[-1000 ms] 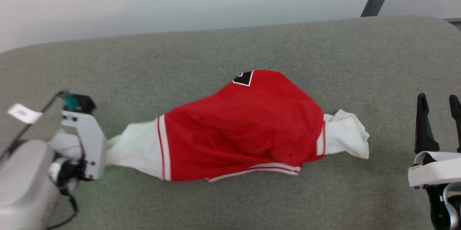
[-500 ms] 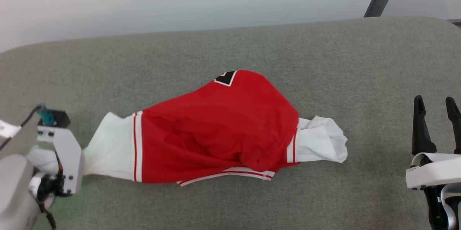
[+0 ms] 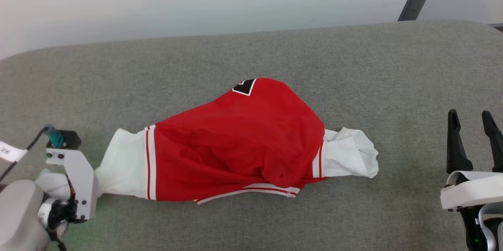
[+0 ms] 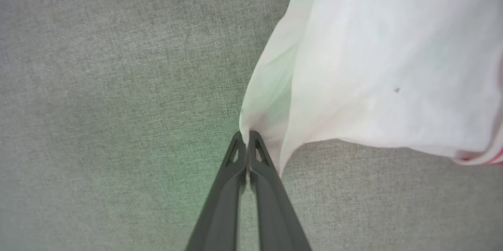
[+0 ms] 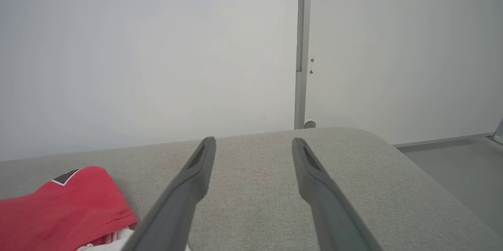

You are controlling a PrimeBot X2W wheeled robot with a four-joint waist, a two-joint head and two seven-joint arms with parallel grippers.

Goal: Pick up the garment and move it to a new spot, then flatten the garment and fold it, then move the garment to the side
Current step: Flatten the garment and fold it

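Gripping one garment (image 3: 235,145); left end effector (image 4: 246,138)

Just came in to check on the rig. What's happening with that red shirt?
The robot's left gripper is shut on the end of one white sleeve of the shirt, low over the grey padded table. The shirt lies bunched on the table, not flattened or folded yet. The right gripper is open and empty, apart from the shirt on its other side.

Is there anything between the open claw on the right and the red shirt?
No. In the head view, just bare grey padding lies between the right gripper and the shirt.
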